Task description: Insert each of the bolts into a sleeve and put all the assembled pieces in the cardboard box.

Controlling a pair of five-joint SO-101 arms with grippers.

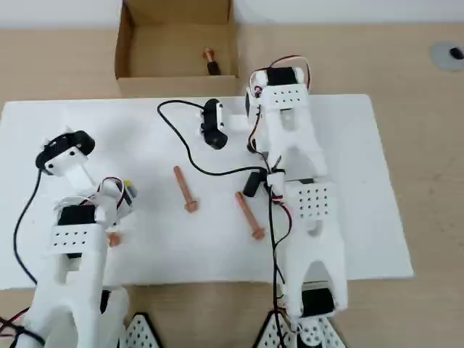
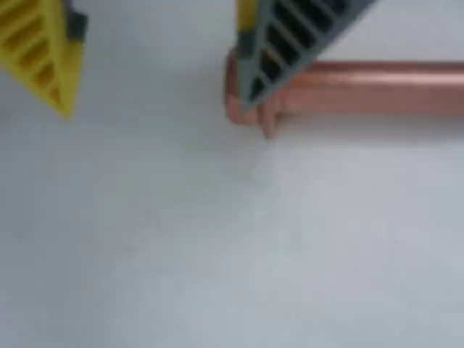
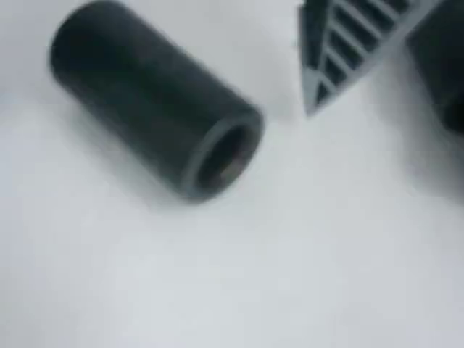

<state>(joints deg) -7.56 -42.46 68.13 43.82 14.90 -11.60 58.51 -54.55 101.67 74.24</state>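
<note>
My left gripper (image 2: 156,105) is open just above the white board, and its fingers (image 2: 290,51) show yellow and grey. A copper bolt (image 2: 362,87) lies flat with its head under one fingertip; the same bolt (image 1: 114,238) peeks out beside the left arm. A black sleeve (image 3: 156,101) lies on its side with its bore facing the camera, beside one finger (image 3: 341,51) of my open right gripper (image 1: 257,170). That sleeve (image 1: 252,183) rests next to the right arm. Two more bolts (image 1: 185,188) (image 1: 249,214) lie loose mid-board. The cardboard box (image 1: 125,51) holds one assembled piece (image 1: 209,61).
A white foam board (image 1: 145,145) covers the wooden table. A black camera (image 1: 214,123) and its looping cable (image 1: 181,141) lie on the board near the box. A dark shape (image 3: 442,65) sits beyond the right finger.
</note>
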